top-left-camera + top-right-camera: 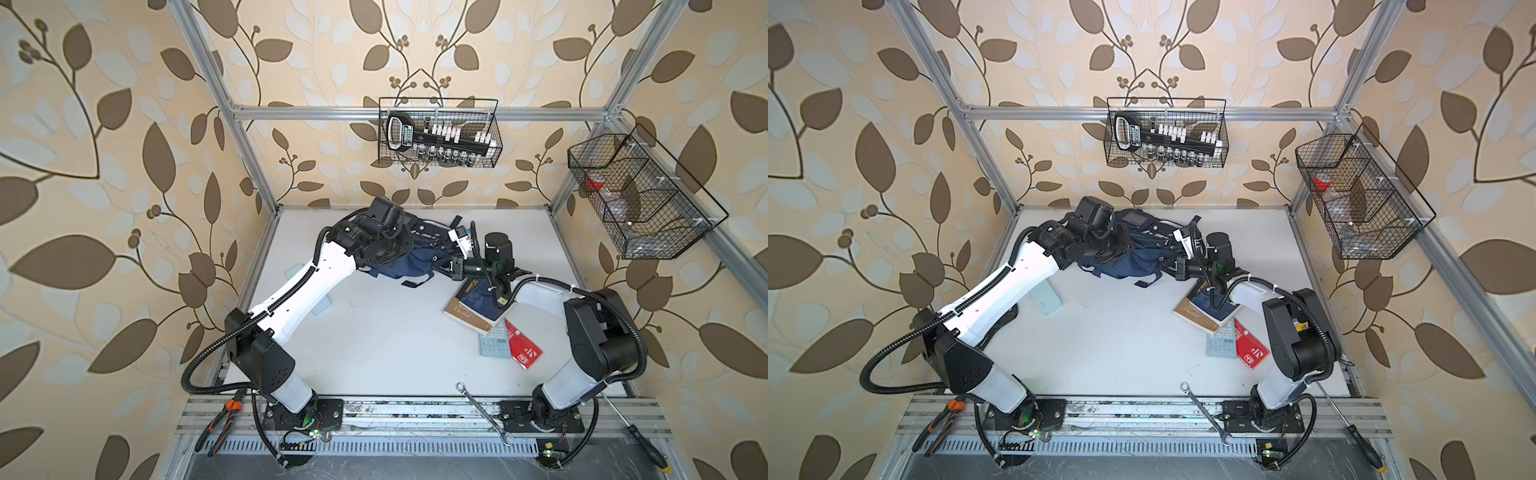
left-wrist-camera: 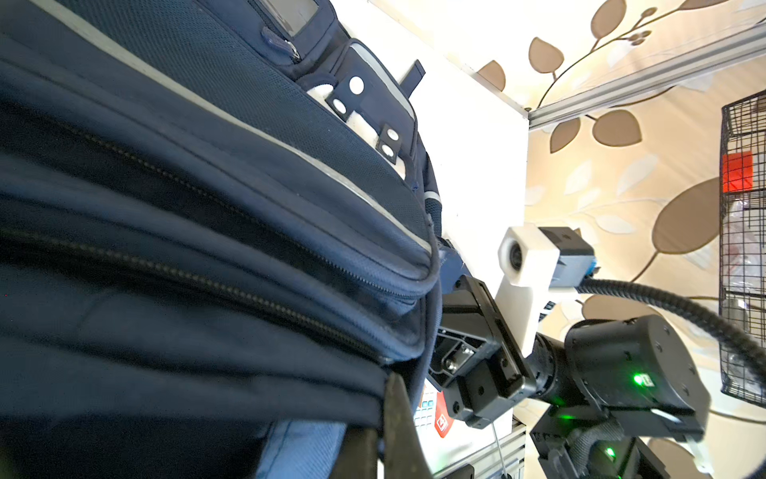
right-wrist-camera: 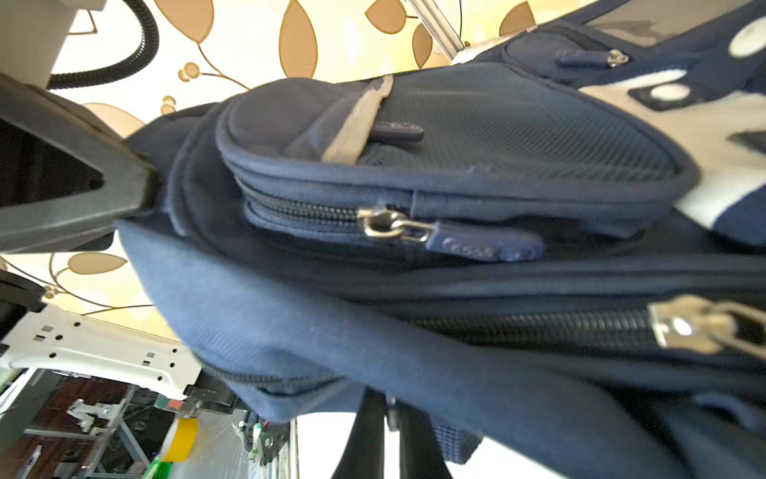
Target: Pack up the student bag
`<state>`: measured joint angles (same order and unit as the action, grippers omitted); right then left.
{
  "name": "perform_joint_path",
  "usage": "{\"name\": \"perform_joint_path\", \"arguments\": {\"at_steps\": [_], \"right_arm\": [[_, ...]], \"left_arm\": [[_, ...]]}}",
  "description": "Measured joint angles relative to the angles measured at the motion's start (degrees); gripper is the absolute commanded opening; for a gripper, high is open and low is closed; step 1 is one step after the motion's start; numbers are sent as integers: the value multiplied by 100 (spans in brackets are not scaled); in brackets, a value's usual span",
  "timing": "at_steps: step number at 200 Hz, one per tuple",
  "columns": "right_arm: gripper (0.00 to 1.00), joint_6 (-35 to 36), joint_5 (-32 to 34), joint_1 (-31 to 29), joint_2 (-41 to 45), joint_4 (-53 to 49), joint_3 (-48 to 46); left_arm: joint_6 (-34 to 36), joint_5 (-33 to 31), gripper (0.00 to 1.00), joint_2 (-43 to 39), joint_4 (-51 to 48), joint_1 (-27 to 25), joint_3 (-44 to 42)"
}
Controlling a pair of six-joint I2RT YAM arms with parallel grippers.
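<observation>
Left gripper — jaws pressed together on a fold of the student bag. Right gripper — jaws likewise closed, pinching fabric of the bag close beside the left gripper. The bag is at the rear of the white surface, at the two grippers.

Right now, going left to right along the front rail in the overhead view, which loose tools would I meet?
Orange-handled pliers → silver wrench → black-handled screwdriver.
</observation>
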<state>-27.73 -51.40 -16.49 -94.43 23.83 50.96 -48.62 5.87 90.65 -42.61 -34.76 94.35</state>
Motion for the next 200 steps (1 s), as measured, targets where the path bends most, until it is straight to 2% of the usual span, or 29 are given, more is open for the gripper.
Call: {"name": "perform_joint_path", "arguments": {"at_steps": [6,62,106,129,155,190,200], "right_arm": [[0,13,20,0,37,-35,-11],[0,212,466,-186,619,-586,-343],[0,280,1766,-739,1700,-1746,-802],[0,291,2398,-1106,1928,-2334,-820],[0,214,2922,-1617,1698,-2887,-610],[0,-70,2975,-2061,715,-3152,450],[0,-142,2973,-2063,570,-3226,625]], "left_arm": [[0,-2,0,0,0,-2,0],[2,-9,0,-2,74,-2,-61],[7,-28,0,-26,466,-11,-798],[0,-2,0,-33,667,-50,-1259],[-184,11,0,-31,892,-144,-1609],[-400,-61,0,-44,1453,-354,-1958],[-413,-144,18,-90,1567,-348,-2098]]}}
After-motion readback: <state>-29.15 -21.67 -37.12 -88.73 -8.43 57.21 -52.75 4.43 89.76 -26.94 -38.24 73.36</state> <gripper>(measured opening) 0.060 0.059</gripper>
